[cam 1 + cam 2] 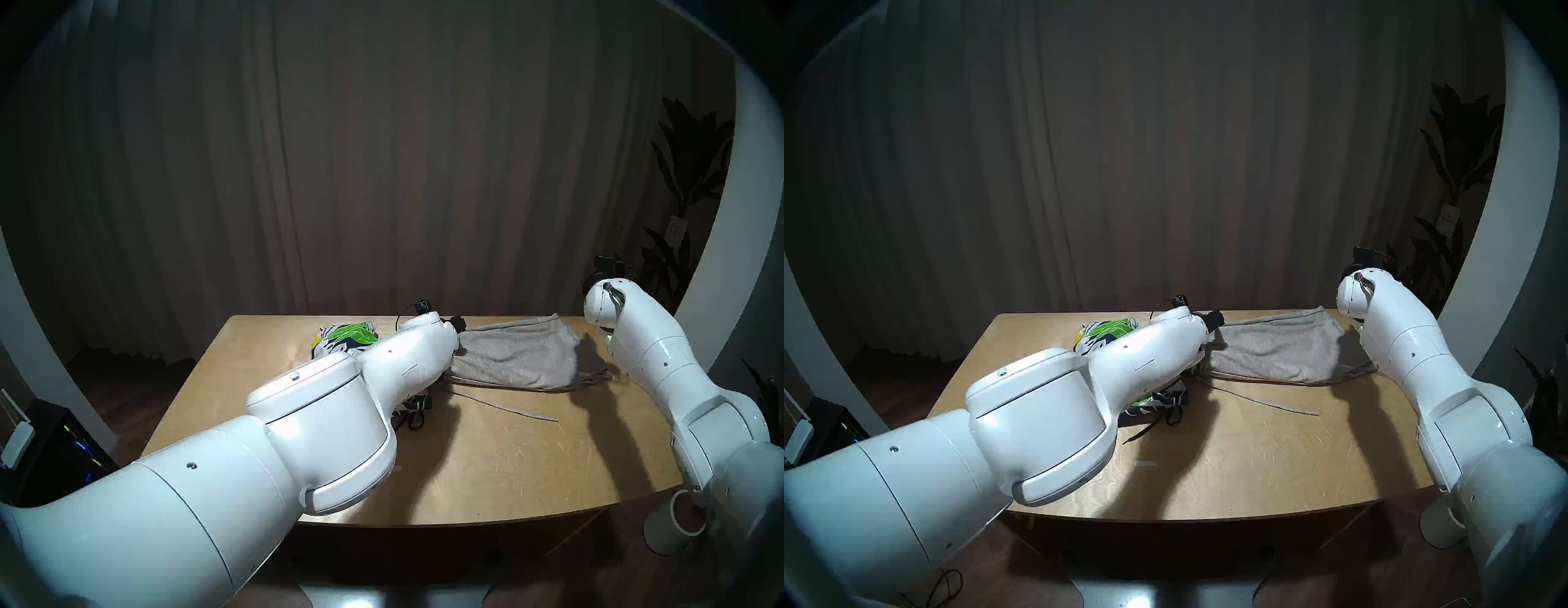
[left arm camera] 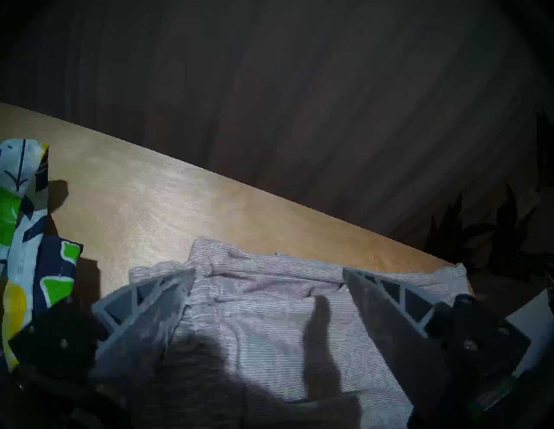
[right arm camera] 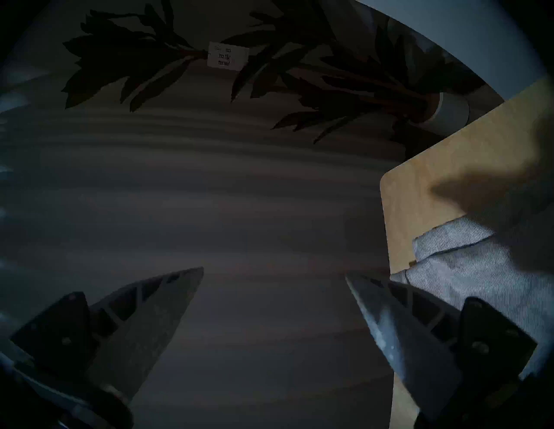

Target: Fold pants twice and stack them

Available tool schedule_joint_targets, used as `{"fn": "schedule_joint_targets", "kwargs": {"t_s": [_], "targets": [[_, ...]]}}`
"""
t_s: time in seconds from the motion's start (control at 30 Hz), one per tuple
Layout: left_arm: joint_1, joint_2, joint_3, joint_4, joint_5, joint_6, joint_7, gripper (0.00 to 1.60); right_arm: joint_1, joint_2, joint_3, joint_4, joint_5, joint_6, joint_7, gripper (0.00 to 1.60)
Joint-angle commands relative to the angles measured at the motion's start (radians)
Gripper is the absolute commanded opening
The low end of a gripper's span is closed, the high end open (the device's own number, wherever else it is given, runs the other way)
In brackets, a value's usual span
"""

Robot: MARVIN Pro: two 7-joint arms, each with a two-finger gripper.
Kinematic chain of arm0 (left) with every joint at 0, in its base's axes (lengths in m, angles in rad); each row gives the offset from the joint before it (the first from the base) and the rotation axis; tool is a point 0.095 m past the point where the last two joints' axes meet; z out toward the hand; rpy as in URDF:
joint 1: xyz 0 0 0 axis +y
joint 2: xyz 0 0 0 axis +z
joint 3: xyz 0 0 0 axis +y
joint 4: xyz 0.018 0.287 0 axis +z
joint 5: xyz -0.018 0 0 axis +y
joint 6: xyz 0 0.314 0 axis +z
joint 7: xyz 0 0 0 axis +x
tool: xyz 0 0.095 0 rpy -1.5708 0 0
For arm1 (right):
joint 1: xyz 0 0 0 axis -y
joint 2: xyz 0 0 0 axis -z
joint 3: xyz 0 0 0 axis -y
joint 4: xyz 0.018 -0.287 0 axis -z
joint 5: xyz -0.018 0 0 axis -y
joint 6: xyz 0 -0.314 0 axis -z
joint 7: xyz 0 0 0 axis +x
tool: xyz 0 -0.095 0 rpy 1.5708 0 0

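Grey shorts (image 2: 269,314): between spread fingers of left gripper (image 2: 269,277). Leaf-print shorts (image 2: 27,239): beside its left finger. Right gripper (image 3: 274,274): fingers spread, grey cloth behind one finger.

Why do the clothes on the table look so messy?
The leafy print shorts lie bunched in a crumpled heap, partly hidden under the left arm, with their black drawstring trailing loose. The grey shorts lie flatter, but their cord straggles across the table. The grey pair is folded in half, but the two pairs lie side by side, not stacked.
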Motion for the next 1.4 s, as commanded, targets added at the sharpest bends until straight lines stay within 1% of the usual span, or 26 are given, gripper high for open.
{"fn": "schedule_joint_targets", "kwargs": {"t_s": [0.0, 0.13, 0.23, 0.33, 0.37, 0.6, 0.83, 0.87, 1.0, 1.13, 1.37], "targets": [[-0.038, -0.007, 0.005, -0.01, 0.01, -0.045, 0.005, 1.6, -0.053, 0.071, 0.032, -0.121, 0.021, 0.018, 0.01, 1.6], [-0.066, -0.003, -0.009, -0.028, -0.002, -0.061, -0.014, 1.6, -0.067, 0.08, 0.053, -0.17, 0.051, 0.049, 0.018, 1.6], [-0.085, 0.0, -0.025, -0.042, -0.013, -0.067, -0.028, 1.6, -0.074, 0.095, 0.061, -0.213, 0.06, 0.064, 0.014, 1.6], [-0.09, 0.007, -0.039, -0.048, -0.02, -0.072, -0.034, 1.6, -0.092, 0.12, 0.073, -0.255, 0.068, 0.068, 0.01, 1.6], [-0.09, 0.013, -0.045, -0.05, -0.027, -0.074, -0.038, 1.6, -0.105, 0.139, 0.084, -0.281, 0.075, 0.07, 0.006, 1.6], [-0.088, 0.037, -0.064, -0.058, -0.045, -0.085, -0.057, 1.6, -0.155, 0.188, 0.108, -0.31, 0.094, 0.08, -0.002, 1.6], [-0.075, 0.068, -0.074, -0.053, -0.057, -0.095, -0.072, 1.6, -0.202, 0.22, 0.124, -0.323, 0.117, 0.095, -0.01, 1.6], [-0.075, 0.079, -0.076, -0.052, -0.06, -0.098, -0.076, 1.6, -0.217, 0.231, 0.127, -0.327, 0.123, 0.101, -0.013, 1.6], [-0.076, 0.097, -0.079, -0.049, -0.065, -0.103, -0.08, 1.6, -0.239, 0.245, 0.128, -0.328, 0.129, 0.11, -0.015, 1.6], [-0.075, 0.132, -0.088, -0.042, -0.075, -0.112, -0.088, 1.6, -0.281, 0.27, 0.13, -0.331, 0.141, 0.127, -0.019, 1.6], [-0.069, 0.177, -0.098, -0.033, -0.088, -0.124, -0.097, 1.6, -0.334, 0.294, 0.127, -0.344, 0.16, 0.157, -0.02, 1.6]]}}
